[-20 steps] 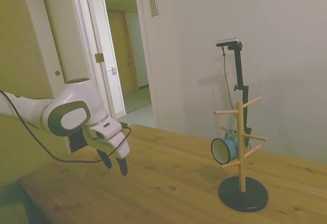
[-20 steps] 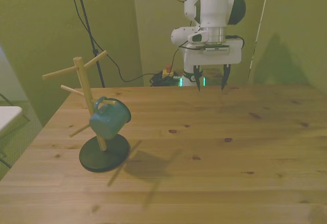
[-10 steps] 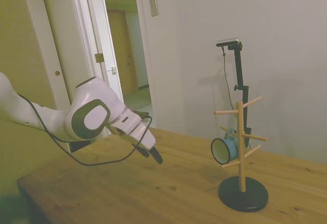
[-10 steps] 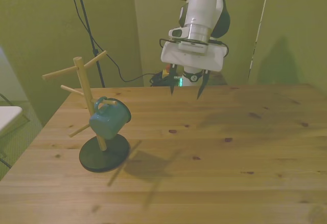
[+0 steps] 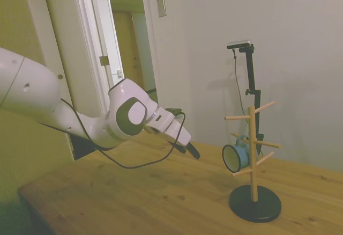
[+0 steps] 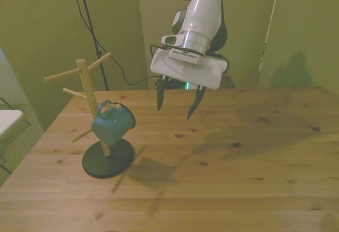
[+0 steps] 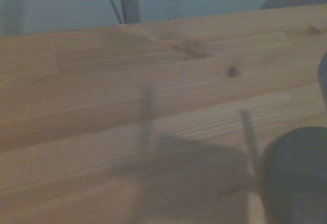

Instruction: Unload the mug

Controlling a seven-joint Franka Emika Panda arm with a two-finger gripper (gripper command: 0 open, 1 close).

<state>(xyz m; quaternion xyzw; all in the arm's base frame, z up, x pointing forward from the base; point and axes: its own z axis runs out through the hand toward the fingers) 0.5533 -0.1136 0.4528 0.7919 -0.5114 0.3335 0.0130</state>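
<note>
A teal mug (image 6: 114,123) is hung on a wooden peg stand (image 6: 87,91) at the front view's left of the bench (image 6: 222,174). The claw (image 6: 177,103) is held spread above the bench, apart from the mug.

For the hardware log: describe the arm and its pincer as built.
The Franka arm is glossy white with rounded shells and grey joint caps. A black cable loops loosely under the forearm. A flat white block carries the pincer, which has two slim dark fingers. A small green light glows at the back edge of the table.

Dim, yellow-green light; soft shadows lie on the table (image 6: 254,152), and the wrist view is blurred.
</note>
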